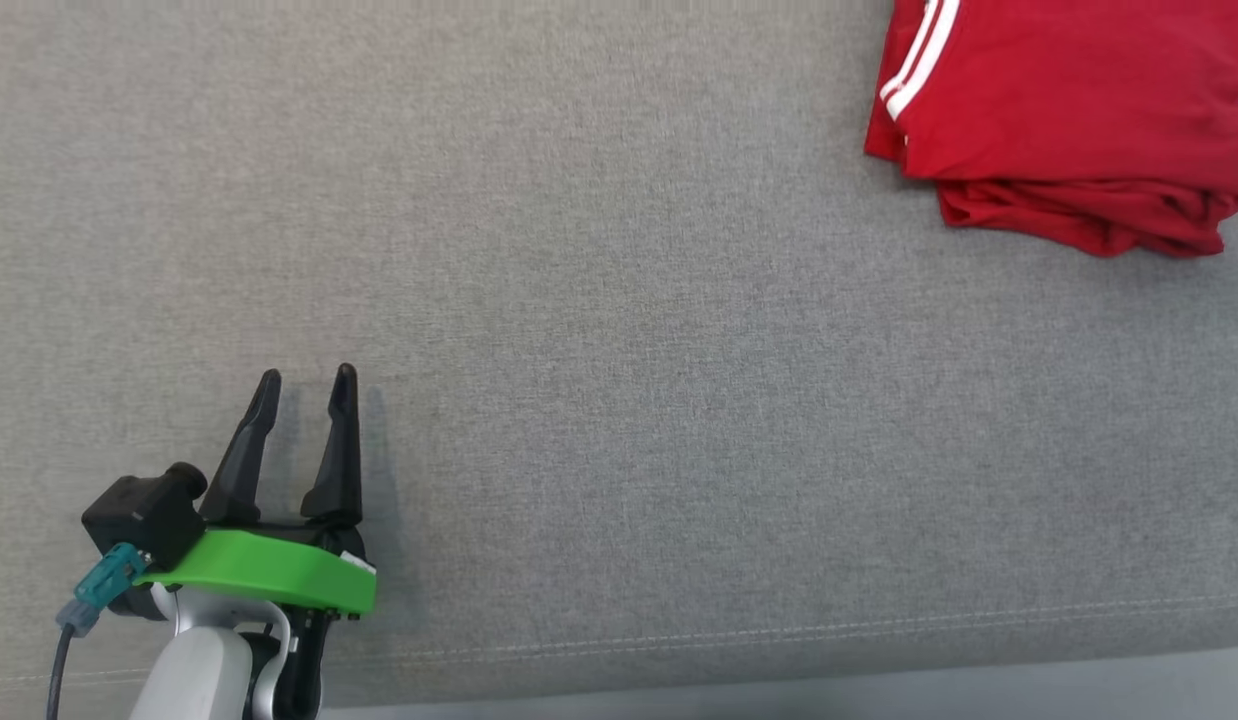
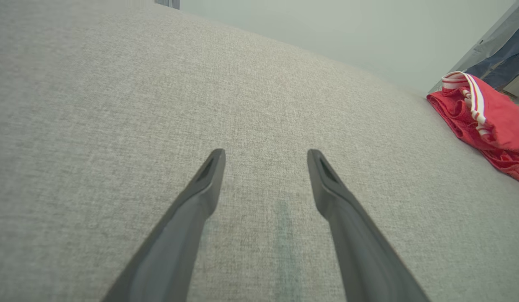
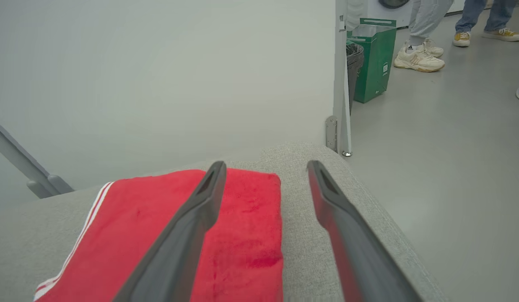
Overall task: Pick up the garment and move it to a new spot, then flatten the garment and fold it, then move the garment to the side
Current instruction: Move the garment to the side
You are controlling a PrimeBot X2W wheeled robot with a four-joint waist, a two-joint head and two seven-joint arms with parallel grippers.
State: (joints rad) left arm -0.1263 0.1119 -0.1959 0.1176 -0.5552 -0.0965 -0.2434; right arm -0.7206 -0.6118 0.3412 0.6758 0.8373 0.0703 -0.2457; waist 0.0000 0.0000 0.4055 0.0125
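Garment (image 1: 1064,110): red with white stripes, folded, lying flat on the grey surface (image 1: 619,350).
Left gripper (image 1: 307,372): fingers apart, empty, over bare surface well apart from the garment.
Right gripper (image 3: 265,164): fingers apart, empty, above the garment's edge, apparently not touching it.

Head camera looks straight down; wrist cameras skim low, all sharing the garment (image 1: 1069,100).
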